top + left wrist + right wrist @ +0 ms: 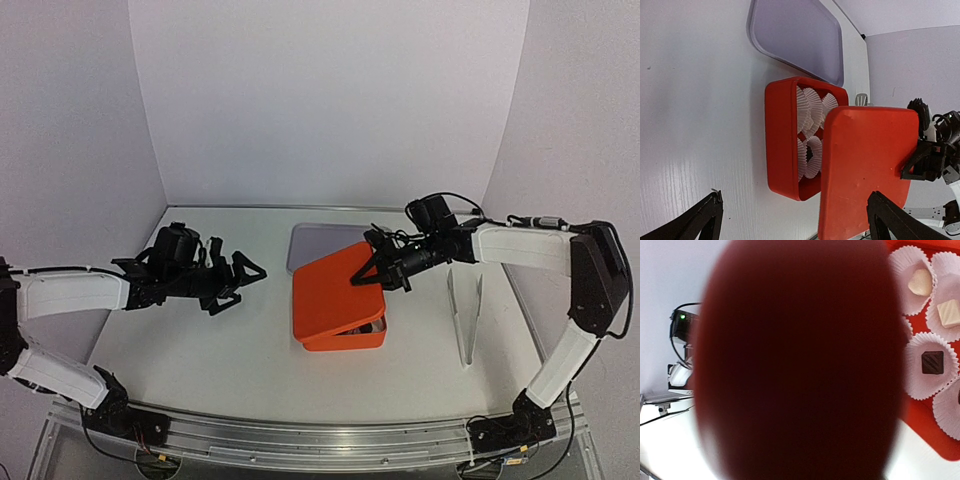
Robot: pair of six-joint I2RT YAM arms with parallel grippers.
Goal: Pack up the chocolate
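An orange-red box (345,338) sits mid-table with white pleated paper cups (812,115) inside. The chocolate shows in the right wrist view, one lump to a cup: two cream-white lumps (920,282) (948,313) and a dark one (932,362). My right gripper (370,268) is shut on the right edge of the box's lid (335,290), holding it tilted over the box so that most of it is covered. Up close, the lid (800,360) is a dark red blur hiding my right fingers. My left gripper (245,278) hangs open left of the box, holding nothing.
A grey tray (325,243) lies just behind the box. White tongs (465,315) rest on the table to the right of the box, under my right arm. White walls close in the table at the back and sides.
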